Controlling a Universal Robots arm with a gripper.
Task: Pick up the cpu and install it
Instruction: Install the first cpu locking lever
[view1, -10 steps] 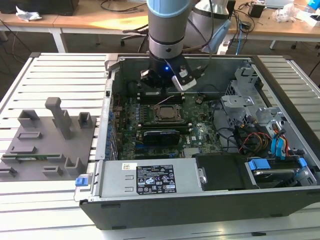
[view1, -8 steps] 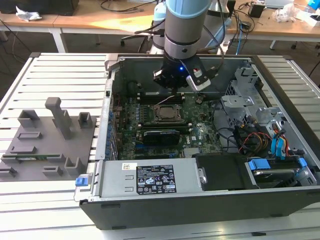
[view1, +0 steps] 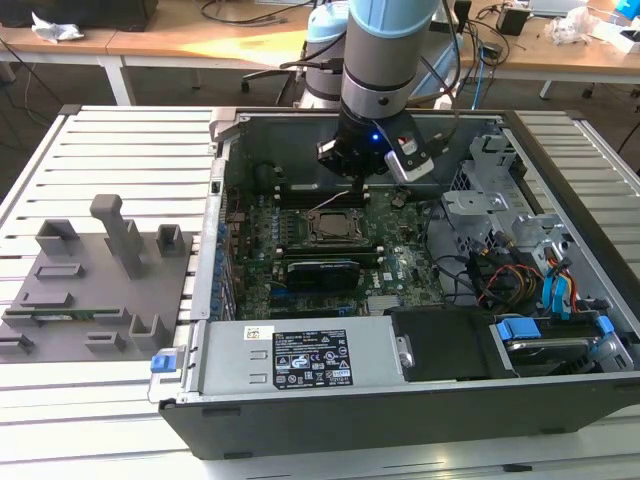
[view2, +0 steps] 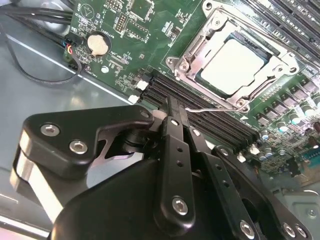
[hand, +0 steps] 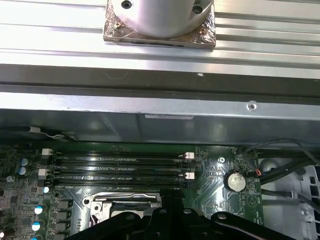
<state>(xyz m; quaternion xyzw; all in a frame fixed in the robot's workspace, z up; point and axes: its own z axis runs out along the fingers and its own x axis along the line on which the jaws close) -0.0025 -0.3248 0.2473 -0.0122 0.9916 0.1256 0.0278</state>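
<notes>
Hand (view2: 176, 106) above memory slots (view2: 210, 117), cpu (view2: 235, 66) socketed

open space above cpu (view2: 235, 65), memory slots (view2: 210, 112) just beside

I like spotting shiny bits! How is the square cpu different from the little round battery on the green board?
The cpu is square and pale silvery-white; the round battery is a small disc with a yellowish shine. The cpu is much bigger than the battery. The cpu sits inside a metal socket frame, while the battery sits in a dark ring near the board's edge. Both lie flat on the green motherboard.
</notes>
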